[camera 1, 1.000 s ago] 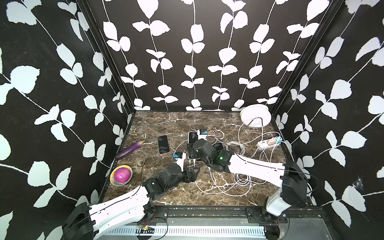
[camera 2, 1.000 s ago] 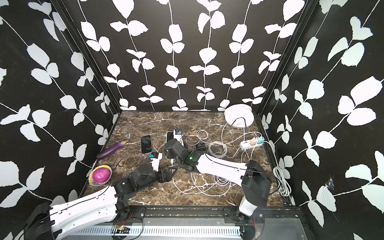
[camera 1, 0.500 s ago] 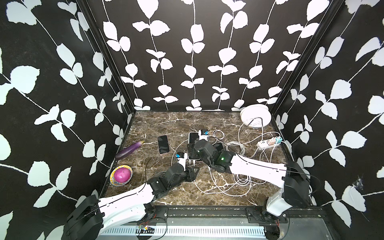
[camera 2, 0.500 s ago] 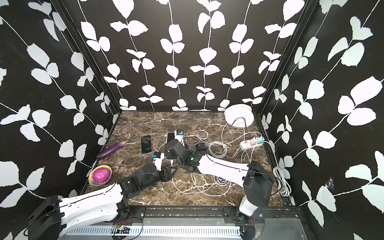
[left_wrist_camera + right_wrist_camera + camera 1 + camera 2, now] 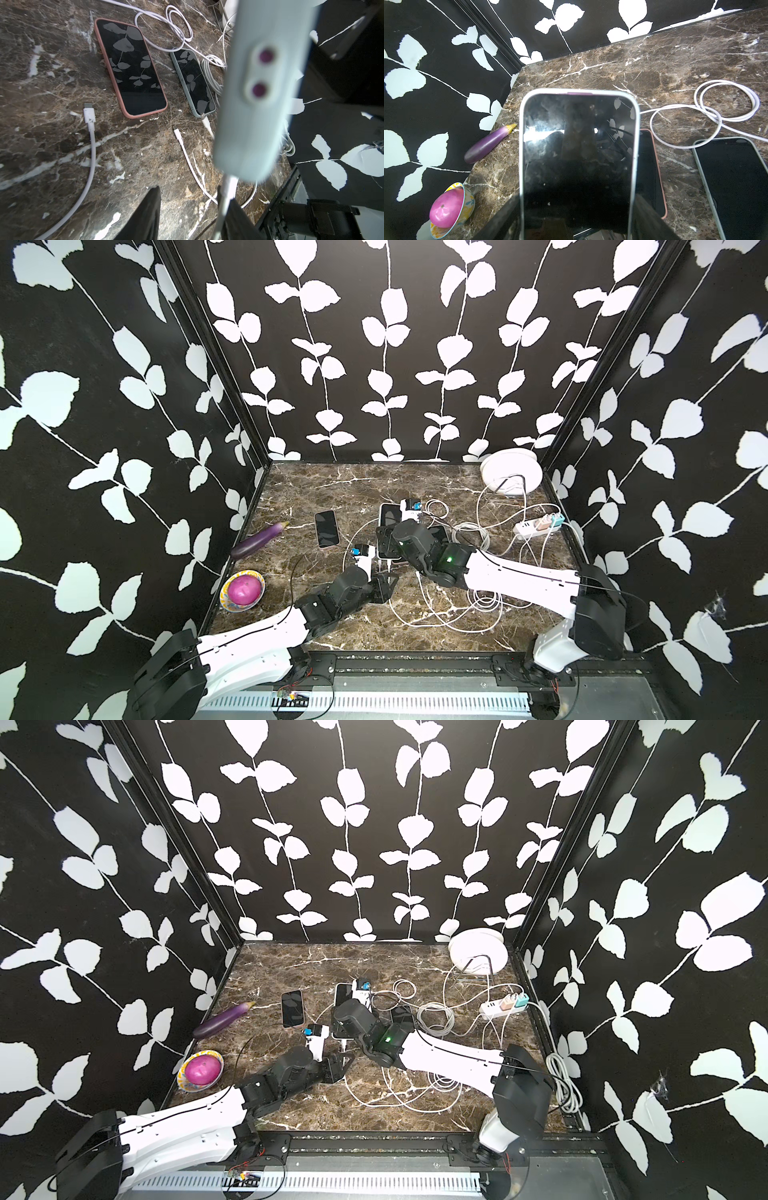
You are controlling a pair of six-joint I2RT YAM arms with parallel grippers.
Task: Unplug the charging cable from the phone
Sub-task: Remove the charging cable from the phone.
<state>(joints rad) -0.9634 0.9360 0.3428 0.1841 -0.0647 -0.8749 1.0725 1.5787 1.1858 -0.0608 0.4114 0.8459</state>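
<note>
Grips the phone (image 5: 579,155) in the right gripper (image 5: 386,544), jaws closed on the two long edges of its pale mint case. Holds it raised off the worktop (image 5: 52,135) near the middle, tilted, dark screen toward the right wrist camera and twin-lens back toward the left one.

Places the left gripper (image 5: 188,193) just below the phone's lower end, jaws partly open and clamped on nothing. Bare worktop visible between one finger (image 5: 149,212) and the charging cable (image 5: 223,205). Cable against the other finger, or perhaps only passing in front of it; hard to tell in this blurred close view. White plug (image 5: 229,182) seated in the phone's port.

Step in hand, by judgement: taking hold of the plug, phone already braced. Calls next for closing on the stiff plug body rather than the soft cord. Then a straight pull along the phone's length, away from the port, without twisting.

Further out on the worktop: a pink-cased phone (image 5: 133,70), and beside it a second pale-cased phone (image 5: 193,83) with a separate white lead (image 5: 206,124) plugged in. Nearer, two loose connectors (image 5: 89,114), apart from any phone.
</note>
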